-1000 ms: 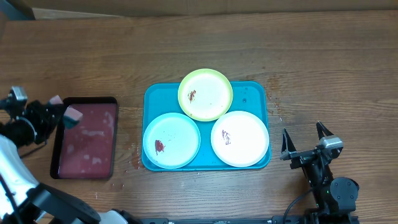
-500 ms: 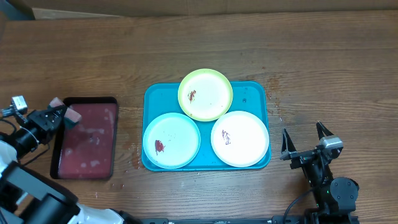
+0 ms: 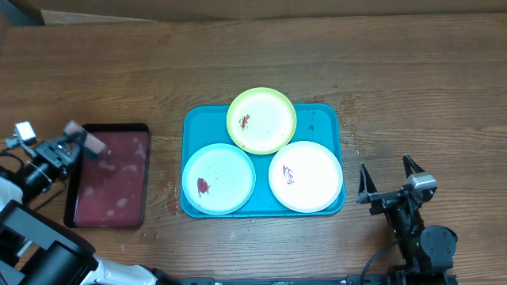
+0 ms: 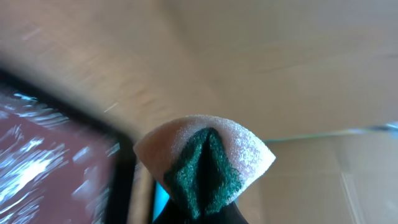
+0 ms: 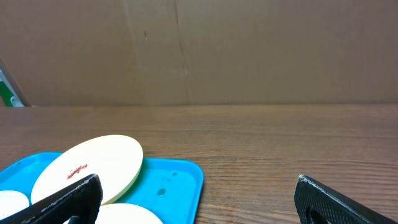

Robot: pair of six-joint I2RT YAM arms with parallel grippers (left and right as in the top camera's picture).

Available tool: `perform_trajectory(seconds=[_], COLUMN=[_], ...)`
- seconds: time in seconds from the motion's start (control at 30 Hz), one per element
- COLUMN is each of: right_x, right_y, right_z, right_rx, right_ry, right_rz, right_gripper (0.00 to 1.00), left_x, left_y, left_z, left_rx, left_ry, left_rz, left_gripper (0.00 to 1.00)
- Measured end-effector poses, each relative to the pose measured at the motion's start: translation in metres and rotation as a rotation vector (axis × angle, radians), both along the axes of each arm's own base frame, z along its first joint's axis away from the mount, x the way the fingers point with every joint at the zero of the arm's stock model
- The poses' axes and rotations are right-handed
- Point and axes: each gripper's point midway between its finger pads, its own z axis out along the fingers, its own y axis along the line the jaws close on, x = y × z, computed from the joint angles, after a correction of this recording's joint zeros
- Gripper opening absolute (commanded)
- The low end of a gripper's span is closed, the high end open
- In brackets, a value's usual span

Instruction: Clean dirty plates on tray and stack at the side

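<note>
The turquoise tray lies flat on the bench. Its yellow-green plate overhangs the far rim; the light blue plate and white plate sit nearer, each smudged.

The table is bare wood, its grain plain to see, with a dull finish. The tray is smooth turquoise plastic with a soft sheen. The yellow-green plate, light blue plate and white plate look like the same smooth plastic. The dark red tray is glossy (patchy, wet-looking glints). The sponge is pale porous foam folded around a rough green scouring face. The cardboard behind is matt.
</note>
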Motion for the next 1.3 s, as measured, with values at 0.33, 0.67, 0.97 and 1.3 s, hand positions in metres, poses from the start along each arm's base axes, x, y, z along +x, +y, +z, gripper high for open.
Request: perform_trajectory(seconds=[0.33,0.67,0.97,1.3], right_x=[0.000,0.000,0.000,0.000], right_y=[0.000,0.000,0.000,0.000], right_z=[0.000,0.000,0.000,0.000], right_rx=[0.001,0.000,0.000,0.000], right_ry=[0.001,0.000,-0.001,0.000], right_rz=[0.000,0.000,0.000,0.000], right_gripper=[1.00,1.00,1.00,1.00], left_x=[-0.009,-0.020,-0.011,-0.004], left_y=[0.006,0.012,-0.008,0.012], left_z=[-0.032,-0.032,-0.047,-0.068], left_rx=[0.118,0.401,0.734,0.792], left_ry=[0.187,0.417,0.636,0.708], left_rz=[0.011,0.027,-0.034,0.066], left_gripper=[0.04,0.04,0.04,0.04])
